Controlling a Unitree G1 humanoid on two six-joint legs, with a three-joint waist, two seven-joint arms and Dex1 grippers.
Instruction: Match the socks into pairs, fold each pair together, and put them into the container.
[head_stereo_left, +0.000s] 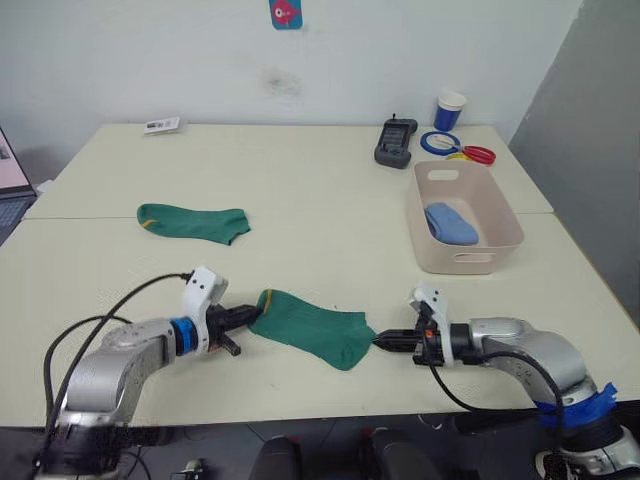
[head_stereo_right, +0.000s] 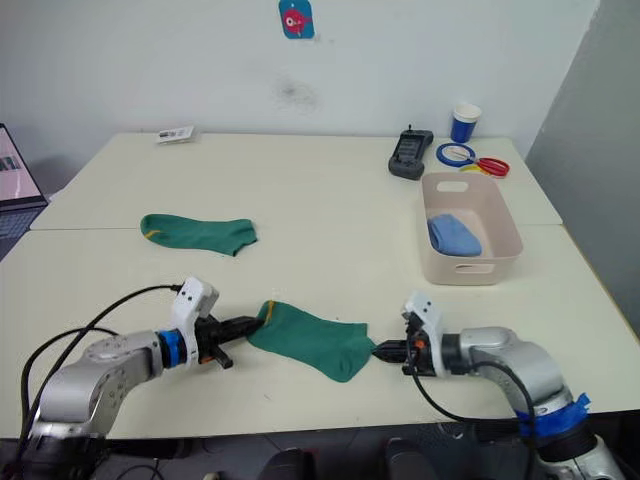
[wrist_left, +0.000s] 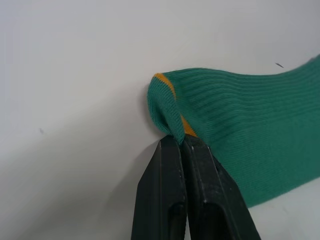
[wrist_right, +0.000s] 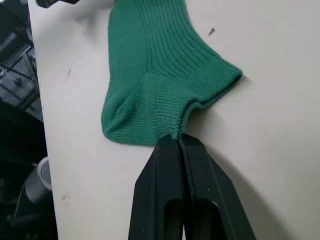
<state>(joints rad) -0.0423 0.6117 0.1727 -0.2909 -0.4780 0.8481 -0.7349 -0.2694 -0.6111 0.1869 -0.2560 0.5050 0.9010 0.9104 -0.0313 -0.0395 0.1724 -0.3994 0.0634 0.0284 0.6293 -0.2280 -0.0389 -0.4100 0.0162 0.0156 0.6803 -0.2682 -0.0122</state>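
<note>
Step in hand: pairing green socks. Left tool (head_stereo_left: 243, 316) clamped on near green sock (head_stereo_left: 315, 329) at yellow-marked end; right tool (head_stereo_left: 383, 341) clamped on opposite end. Sock flat on worktop (head_stereo_left: 320, 190), near centre. Next: open both tools, leaving sock on worktop. Second green sock (head_stereo_left: 195, 221), far left. Container (head_stereo_left: 500, 228) at right.

Near sock (head_stereo_left: 312, 327) lies left of container (head_stereo_left: 497, 226).

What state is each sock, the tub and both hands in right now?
Near green sock: flat on the table, pinched at both ends.
Far green sock: lying flat, untouched.
Blue socks: in the pink tub.
Pink tub: upright, holding the blue socks.
Left hand: shut on the near sock's yellow-marked end.
Right hand: shut on its other end.
</note>
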